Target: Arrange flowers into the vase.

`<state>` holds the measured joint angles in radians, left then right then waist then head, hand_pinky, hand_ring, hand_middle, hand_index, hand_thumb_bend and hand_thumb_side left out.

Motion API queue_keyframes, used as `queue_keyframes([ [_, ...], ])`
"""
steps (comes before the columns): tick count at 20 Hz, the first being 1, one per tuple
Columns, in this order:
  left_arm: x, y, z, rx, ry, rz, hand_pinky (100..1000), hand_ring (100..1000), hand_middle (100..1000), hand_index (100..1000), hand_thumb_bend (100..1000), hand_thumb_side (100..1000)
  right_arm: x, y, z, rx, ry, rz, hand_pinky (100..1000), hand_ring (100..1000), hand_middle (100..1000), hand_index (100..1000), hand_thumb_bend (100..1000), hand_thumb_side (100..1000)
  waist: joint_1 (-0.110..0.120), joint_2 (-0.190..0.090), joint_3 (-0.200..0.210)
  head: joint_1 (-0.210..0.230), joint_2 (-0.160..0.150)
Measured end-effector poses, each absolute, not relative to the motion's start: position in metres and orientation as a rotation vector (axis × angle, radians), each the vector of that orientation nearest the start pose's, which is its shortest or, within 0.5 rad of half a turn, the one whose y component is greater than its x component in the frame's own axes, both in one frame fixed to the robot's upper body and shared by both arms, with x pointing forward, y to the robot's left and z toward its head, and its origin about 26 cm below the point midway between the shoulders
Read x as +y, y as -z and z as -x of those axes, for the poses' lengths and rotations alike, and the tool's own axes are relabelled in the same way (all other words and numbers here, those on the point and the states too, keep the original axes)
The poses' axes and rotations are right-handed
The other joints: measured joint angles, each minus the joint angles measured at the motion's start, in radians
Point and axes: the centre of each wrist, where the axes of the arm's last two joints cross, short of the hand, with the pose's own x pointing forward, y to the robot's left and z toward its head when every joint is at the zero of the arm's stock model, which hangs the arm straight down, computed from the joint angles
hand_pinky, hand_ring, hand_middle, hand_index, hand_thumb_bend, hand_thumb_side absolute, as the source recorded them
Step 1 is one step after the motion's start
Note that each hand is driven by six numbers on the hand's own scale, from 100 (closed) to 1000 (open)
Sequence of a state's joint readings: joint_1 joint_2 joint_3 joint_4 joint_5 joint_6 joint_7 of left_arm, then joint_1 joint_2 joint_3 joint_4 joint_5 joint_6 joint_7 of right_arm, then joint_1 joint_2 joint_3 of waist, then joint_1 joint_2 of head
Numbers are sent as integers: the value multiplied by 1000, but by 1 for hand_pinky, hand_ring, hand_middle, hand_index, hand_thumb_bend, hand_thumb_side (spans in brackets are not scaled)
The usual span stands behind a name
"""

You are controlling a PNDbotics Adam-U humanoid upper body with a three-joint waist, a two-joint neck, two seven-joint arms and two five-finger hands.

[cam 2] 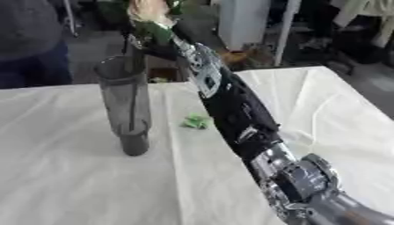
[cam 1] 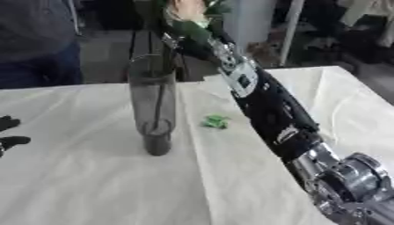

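At the far left edge I see my left hand (cam 1: 9,132) resting idle with its fingers relaxed. The tall smoky vase (cam 1: 155,105) stands upright on the white-draped surface (cam 1: 77,176). Just right of it lies a small green scrap (cam 1: 216,121). My right hand (cam 2: 158,37) is raised above the vase, clamped on a flower (cam 2: 147,9) with green leaves.

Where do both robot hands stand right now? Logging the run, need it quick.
Right robot hand: raised above the vase, closed on a flower.
Left robot hand: idle at the left edge, fingers cannot be told.
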<state>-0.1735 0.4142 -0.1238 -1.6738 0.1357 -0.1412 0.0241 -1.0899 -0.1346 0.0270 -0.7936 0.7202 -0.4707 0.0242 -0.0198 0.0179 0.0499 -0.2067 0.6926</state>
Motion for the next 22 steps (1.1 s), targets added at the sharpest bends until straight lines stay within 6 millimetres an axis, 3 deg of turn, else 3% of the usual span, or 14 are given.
queue_keyframes([
  [3,288,-83,-314,-1934,366,-70,884,683,796,877,1000,949,-157,-188,-497,-2161,-1171,465,380,422,318,452,429,942,-1,0,-1,2,0],
  [6,289,-82,-314,-1933,366,-71,884,683,796,877,1000,949,-159,-184,-497,-2135,-1230,456,454,496,411,526,528,975,-1,0,-1,2,0],
  [11,290,-82,-313,-1932,362,-75,884,683,796,877,1000,950,-164,-180,-496,-2055,-1401,427,574,596,522,610,580,973,-3,1,-2,2,0],
  [16,290,-82,-313,-1930,360,-77,884,683,797,877,1000,950,-171,-180,-496,-1978,-1520,391,628,633,575,642,594,979,-5,1,-6,3,0],
  [22,290,-82,-313,-1930,360,-79,885,683,797,877,1000,950,-181,-183,-496,-1947,-1547,370,656,652,597,657,597,990,-5,1,-8,4,0],
])
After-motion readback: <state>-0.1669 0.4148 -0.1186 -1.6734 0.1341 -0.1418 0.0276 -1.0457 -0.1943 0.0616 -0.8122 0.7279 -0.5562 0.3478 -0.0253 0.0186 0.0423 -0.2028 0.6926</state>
